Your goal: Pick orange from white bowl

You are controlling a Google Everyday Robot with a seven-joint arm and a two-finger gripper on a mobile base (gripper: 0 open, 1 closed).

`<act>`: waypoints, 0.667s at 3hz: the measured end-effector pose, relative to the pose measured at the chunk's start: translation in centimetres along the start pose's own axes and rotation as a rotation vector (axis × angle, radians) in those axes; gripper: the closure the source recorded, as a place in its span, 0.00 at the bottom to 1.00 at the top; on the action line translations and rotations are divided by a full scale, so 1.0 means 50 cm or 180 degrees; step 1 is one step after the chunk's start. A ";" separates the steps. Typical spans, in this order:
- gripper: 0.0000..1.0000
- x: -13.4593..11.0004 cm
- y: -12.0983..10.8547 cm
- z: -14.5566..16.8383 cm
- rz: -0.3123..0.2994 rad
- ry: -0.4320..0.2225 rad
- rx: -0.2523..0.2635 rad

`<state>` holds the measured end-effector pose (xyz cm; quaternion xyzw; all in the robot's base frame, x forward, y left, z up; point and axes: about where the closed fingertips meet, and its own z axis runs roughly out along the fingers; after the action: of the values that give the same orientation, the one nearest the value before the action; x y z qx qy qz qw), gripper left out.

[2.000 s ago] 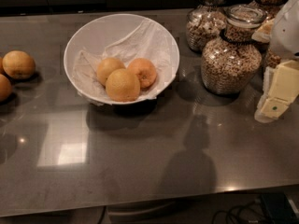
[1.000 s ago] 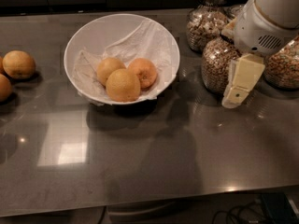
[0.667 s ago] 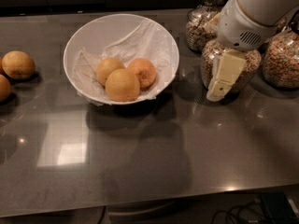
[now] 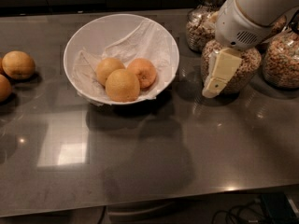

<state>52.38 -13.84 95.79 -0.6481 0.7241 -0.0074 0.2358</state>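
Observation:
The white bowl (image 4: 154,36) stands at the back left-centre of the grey counter, lined with crumpled white paper. Three fruits lie in it. The orange (image 4: 143,72) is the deeper reddish one at the right of the group. Two paler yellow-orange fruits (image 4: 122,85) sit in front of and to the left of it. My gripper (image 4: 219,74) hangs from the white arm at the right. It is to the right of the bowl, above the counter and in front of a jar, apart from the fruit.
Glass jars of grains and nuts (image 4: 280,55) stand at the back right, one right behind the gripper. Two loose oranges (image 4: 17,65) lie at the counter's left edge. Cables lie on the floor below the front edge.
The arm has come in from the right edge and moved left toward the bowl. The bowl and fruit have not moved.

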 end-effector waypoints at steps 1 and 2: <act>0.00 -0.044 -0.021 0.012 -0.0155 -0.0137 0.0032; 0.00 -0.107 -0.052 0.028 -0.0410 -0.0307 0.0069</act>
<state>55.55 -8.81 97.15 -0.6904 0.6685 0.0009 0.2764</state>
